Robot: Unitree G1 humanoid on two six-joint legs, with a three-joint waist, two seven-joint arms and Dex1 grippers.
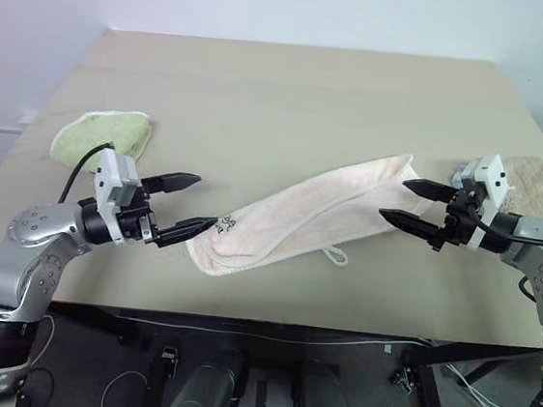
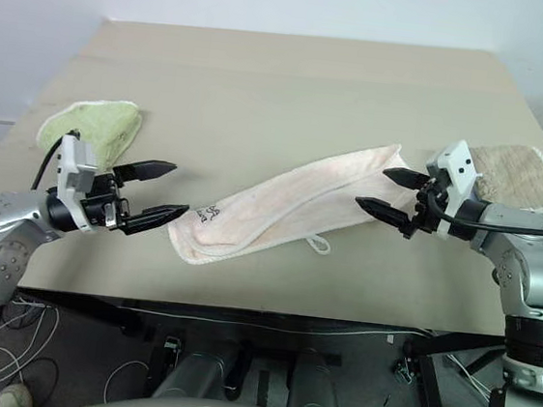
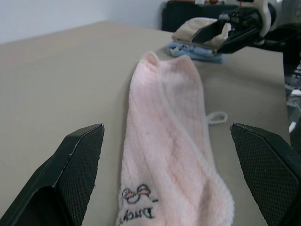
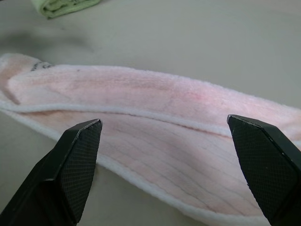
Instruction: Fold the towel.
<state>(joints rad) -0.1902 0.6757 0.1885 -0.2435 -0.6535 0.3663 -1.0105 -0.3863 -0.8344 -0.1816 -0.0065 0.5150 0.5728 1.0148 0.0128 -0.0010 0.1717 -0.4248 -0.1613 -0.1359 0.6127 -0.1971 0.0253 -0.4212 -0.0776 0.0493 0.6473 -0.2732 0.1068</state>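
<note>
Towel [image 1: 304, 217] lay long and slantwise across the table [image 1: 292, 99], one end at each wide-open, empty gripper: the printed end just ahead of the left gripper [image 1: 186, 202], the far end beside the right gripper [image 1: 415, 204], with its underside folds hidden.

Head cameras look down over the table [image 1: 292, 99]; the left wrist camera looks along the towel [image 3: 164, 141] towards the right gripper, the right one down across the towel.
</note>
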